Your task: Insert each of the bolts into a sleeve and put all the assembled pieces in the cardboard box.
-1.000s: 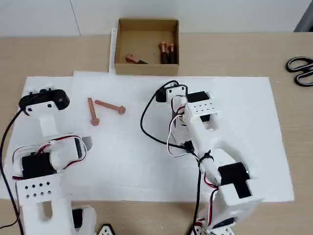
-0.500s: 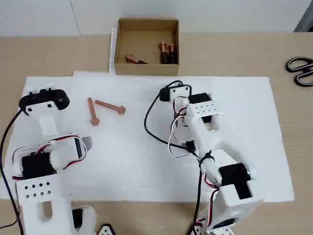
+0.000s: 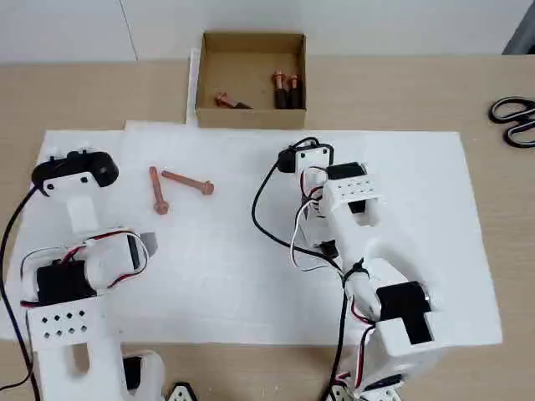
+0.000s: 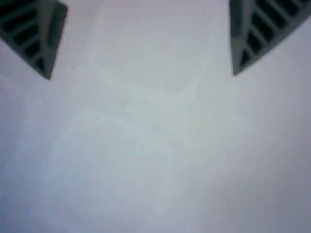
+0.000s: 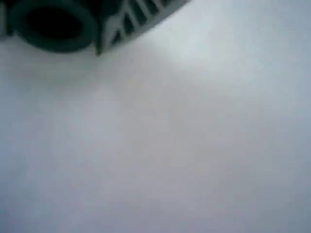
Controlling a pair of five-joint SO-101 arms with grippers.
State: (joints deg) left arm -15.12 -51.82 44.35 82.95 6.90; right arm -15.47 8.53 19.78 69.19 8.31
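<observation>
From above, the box (image 3: 251, 119) stands at 12 o'clock on the desk (image 3: 418, 92), just beyond the white sheet (image 3: 226, 276). Three assembled pieces lie inside it: a pair (image 3: 285, 90) side by side toward 3 o'clock, and a single one (image 3: 228, 102) toward 8 o'clock. Two bare bolts (image 3: 187, 181) lie near each other on the sheet at 10 o'clock. Scissors (image 3: 514, 121) rest at 2 o'clock on the desk. The left arm (image 3: 75, 171) ends at 9 o'clock, and the right arm (image 3: 305, 159) ends near the middle, at 6 o'clock from the box.

At the left wrist, the left pincer (image 4: 142, 74) hangs over the bare sheet, its jaws wide apart and holding nothing.

At the right wrist, the right pincer (image 5: 53, 40) is closed around a dark sleeve (image 5: 48, 22), whose hole faces the camera, above the sheet.
</observation>
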